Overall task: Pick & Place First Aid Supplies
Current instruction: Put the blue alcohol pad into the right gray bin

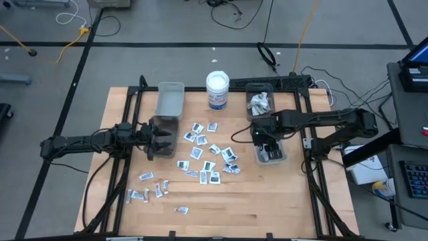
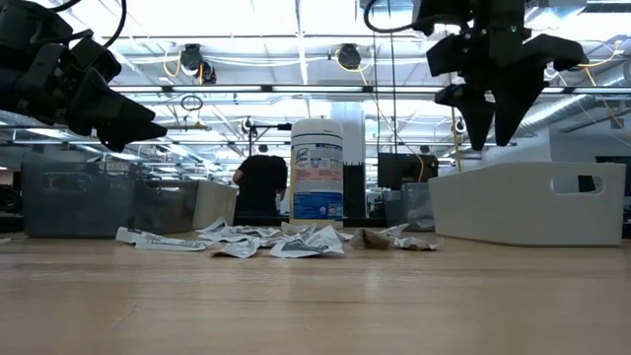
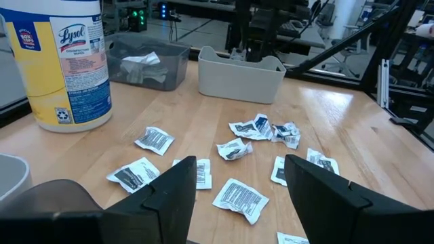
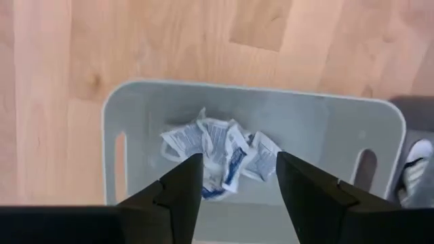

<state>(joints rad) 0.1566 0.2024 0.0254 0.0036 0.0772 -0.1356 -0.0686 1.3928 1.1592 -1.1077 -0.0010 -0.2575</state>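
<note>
1. The left hand hovers above the left side of the desk, just beside two grey bins. Its fingers are spread and hold nothing.
2. A few packets with red marks lie apart near the desk's front left; one more lies alone nearer the front edge.
3. The main scatter of packets, white squares with dark print, lies loose on the middle of the desk, between the two hands. In the low view they form a low, crumpled heap.
4. A white tub with a blue label stands upright at the back, behind the scatter.
5. A dark bin at the back right holds pale sachets.
6. The right hand hangs over a pale grey bin, just in front of the dark bin. Its fingers are spread and hold nothing.
7. Inside this pale bin lies a small clump of packets with blue print, directly below the right hand's fingers and clear of them.
</note>
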